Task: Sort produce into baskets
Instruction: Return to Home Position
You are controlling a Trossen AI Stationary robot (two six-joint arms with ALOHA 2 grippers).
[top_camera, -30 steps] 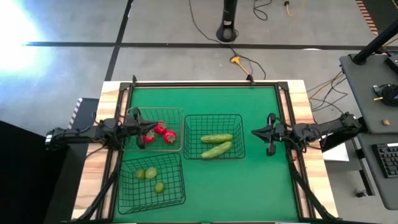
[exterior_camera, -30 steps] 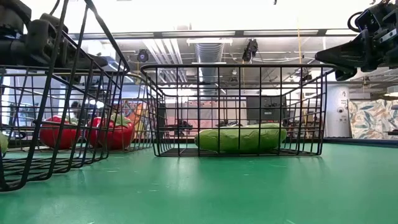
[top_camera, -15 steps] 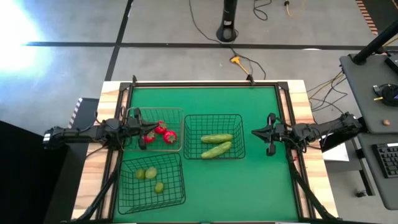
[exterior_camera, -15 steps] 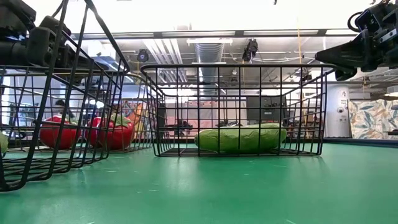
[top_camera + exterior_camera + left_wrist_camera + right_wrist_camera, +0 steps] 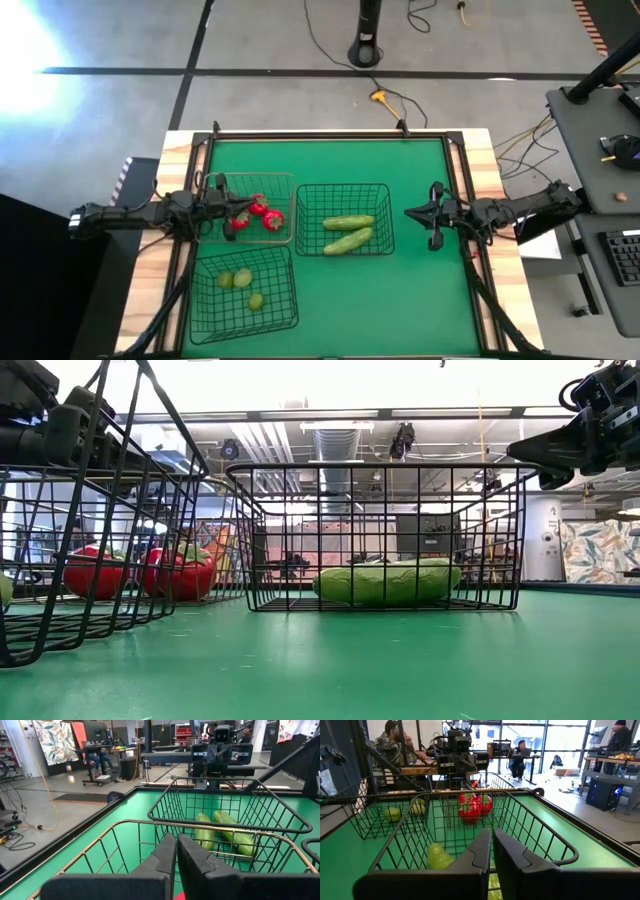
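Overhead, green bench [image 5: 410,300] lies open along its right and far edges. Gold basket [image 5: 285,178] holds tomatoes [image 5: 262,212]; middle basket [image 5: 345,186], cucumbers [image 5: 348,232]; near-left basket [image 5: 215,305], limes [image 5: 243,279]. Left tool [image 5: 228,212], fingers together and empty, hangs over gold basket's left side; right tool [image 5: 433,215], likewise closed, near right edge.
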